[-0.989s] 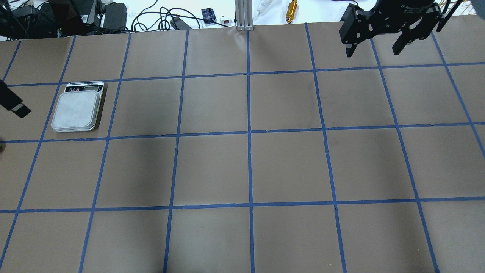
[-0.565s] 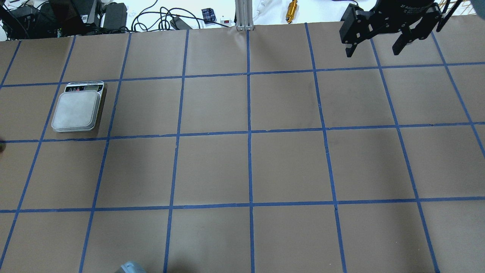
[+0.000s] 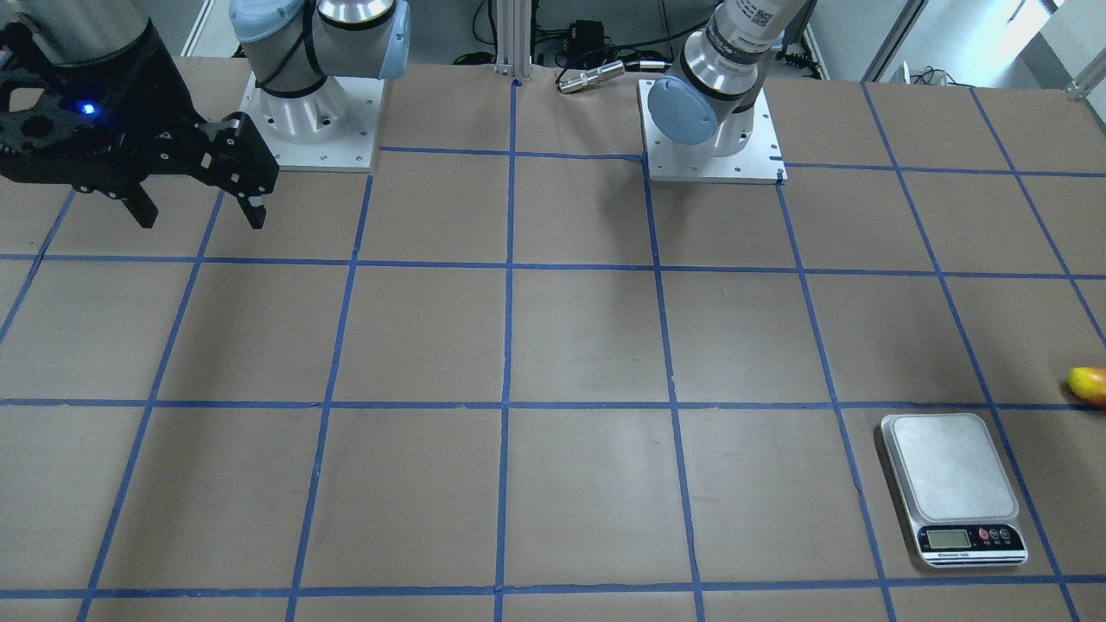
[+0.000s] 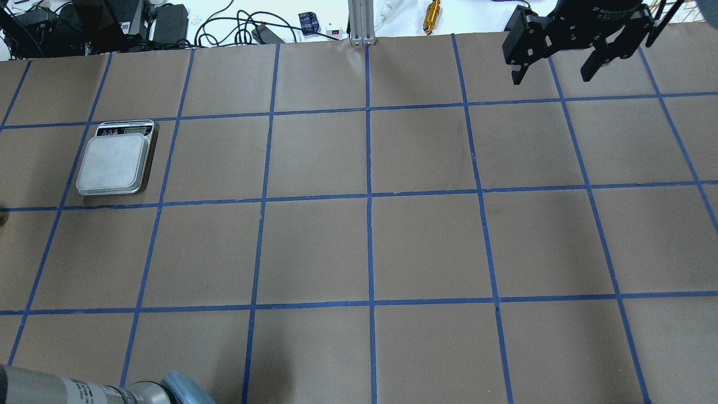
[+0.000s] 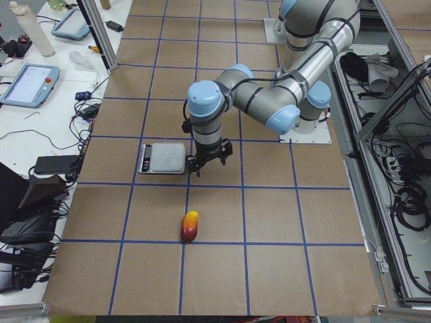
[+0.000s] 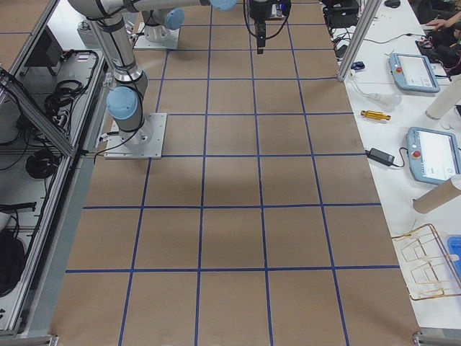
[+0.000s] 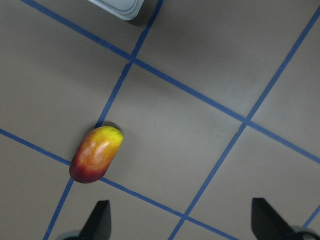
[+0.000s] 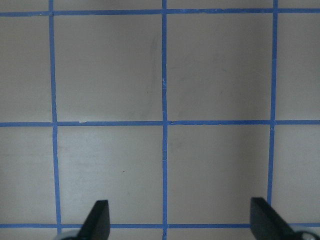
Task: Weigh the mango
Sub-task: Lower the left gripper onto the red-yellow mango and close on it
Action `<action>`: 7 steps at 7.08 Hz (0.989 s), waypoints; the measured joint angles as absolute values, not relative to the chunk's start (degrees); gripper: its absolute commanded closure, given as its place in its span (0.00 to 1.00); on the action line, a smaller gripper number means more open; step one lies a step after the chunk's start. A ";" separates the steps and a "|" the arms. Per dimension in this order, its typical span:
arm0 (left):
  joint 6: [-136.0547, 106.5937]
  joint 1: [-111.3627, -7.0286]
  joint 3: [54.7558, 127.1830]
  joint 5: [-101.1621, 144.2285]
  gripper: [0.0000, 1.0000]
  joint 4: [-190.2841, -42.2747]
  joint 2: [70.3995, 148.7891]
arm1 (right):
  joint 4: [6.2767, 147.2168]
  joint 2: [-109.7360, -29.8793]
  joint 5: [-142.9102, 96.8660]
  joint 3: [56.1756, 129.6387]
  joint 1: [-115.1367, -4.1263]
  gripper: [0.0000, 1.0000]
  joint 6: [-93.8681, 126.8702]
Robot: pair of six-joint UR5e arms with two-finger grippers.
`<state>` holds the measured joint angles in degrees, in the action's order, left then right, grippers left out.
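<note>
The mango, yellow blending to red, lies on a blue grid line on the table. It also shows in the exterior left view and at the right edge of the front view. The silver scale stands nearby with its platform bare; it also shows in the front view. My left gripper is open and empty, hanging above the table beside the scale, with the mango off to its left finger's side. My right gripper is open and empty, far off at the table's other end.
The table is brown paper with a blue tape grid. My left arm's elbow reaches into the overhead view at the bottom left. Cables and devices lie beyond the far edge.
My left gripper's finger has left the overhead view's left edge, and my left arm's elbow has come in at the bottom left. The right arm and the scale have not moved.
</note>
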<state>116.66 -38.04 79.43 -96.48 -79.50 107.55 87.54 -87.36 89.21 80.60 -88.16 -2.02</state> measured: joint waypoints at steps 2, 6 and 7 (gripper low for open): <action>123.69 -37.17 73.64 -95.77 0.00 -76.32 116.23 | 87.54 -87.36 89.21 80.60 -88.13 0.00 -2.02; 138.65 -35.68 69.69 -92.72 0.00 -70.77 127.47 | 87.54 -87.41 89.21 80.60 -88.13 0.00 -2.02; 142.39 -35.47 69.78 -92.28 0.00 -69.32 128.82 | 87.54 -87.41 89.21 80.60 -88.13 0.00 -2.02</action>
<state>142.39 -35.47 69.78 -92.28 -69.32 128.82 87.54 -87.41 89.21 80.60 -88.13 -2.02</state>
